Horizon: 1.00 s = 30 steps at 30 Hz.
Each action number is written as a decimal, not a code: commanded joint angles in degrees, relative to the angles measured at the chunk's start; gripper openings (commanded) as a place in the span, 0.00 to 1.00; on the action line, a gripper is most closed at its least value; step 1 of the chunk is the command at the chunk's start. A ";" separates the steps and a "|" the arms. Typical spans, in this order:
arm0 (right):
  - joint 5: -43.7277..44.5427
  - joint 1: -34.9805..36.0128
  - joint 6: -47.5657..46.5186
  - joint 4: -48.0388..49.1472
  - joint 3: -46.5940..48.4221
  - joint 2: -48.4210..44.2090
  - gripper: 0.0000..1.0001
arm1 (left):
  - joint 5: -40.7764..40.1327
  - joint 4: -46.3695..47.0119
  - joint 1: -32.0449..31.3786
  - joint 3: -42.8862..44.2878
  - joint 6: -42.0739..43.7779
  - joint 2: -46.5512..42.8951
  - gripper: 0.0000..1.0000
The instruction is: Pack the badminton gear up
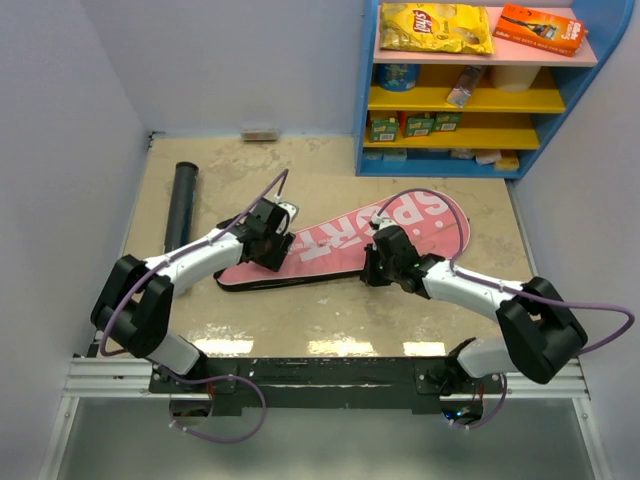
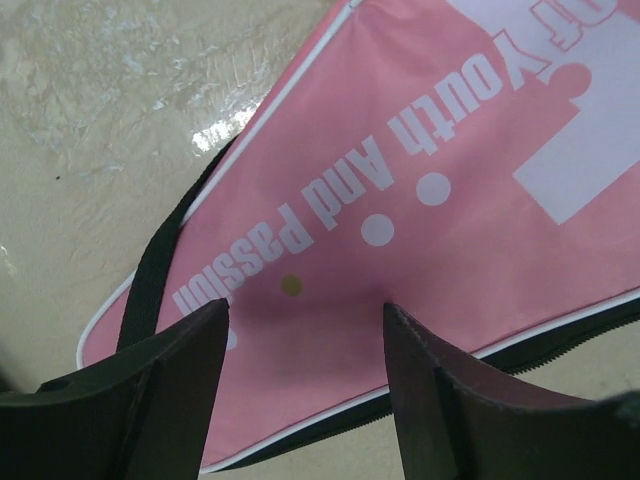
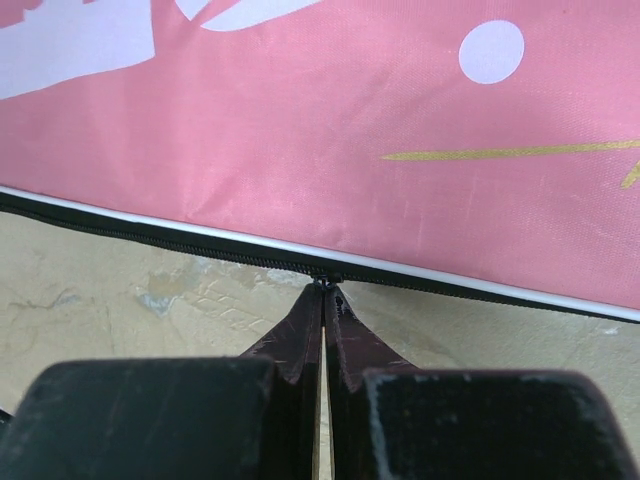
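Only the top view shows the long black tube lying at the upper left of the worktop, apart from the pink racket-shaped fabric bag lettered SPORT at centre. The left wrist view reads "Youth And Passion" on the bag's narrow end, beneath the open, empty left claw. The right claw is closed, its tips touching the bag's black zip.

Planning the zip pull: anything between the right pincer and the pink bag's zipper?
Nothing visible. The right pincer is shut with its tips right at the zipper on the near edge of the pink bag; only the table lies beneath. Whether it pinches the pull is too small to tell.
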 commanded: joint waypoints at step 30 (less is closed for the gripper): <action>-0.69 -6.30 -2.84 -1.61 -2.78 -7.55 0.00 | 19.11 2.28 -5.01 -0.31 -0.70 18.86 0.15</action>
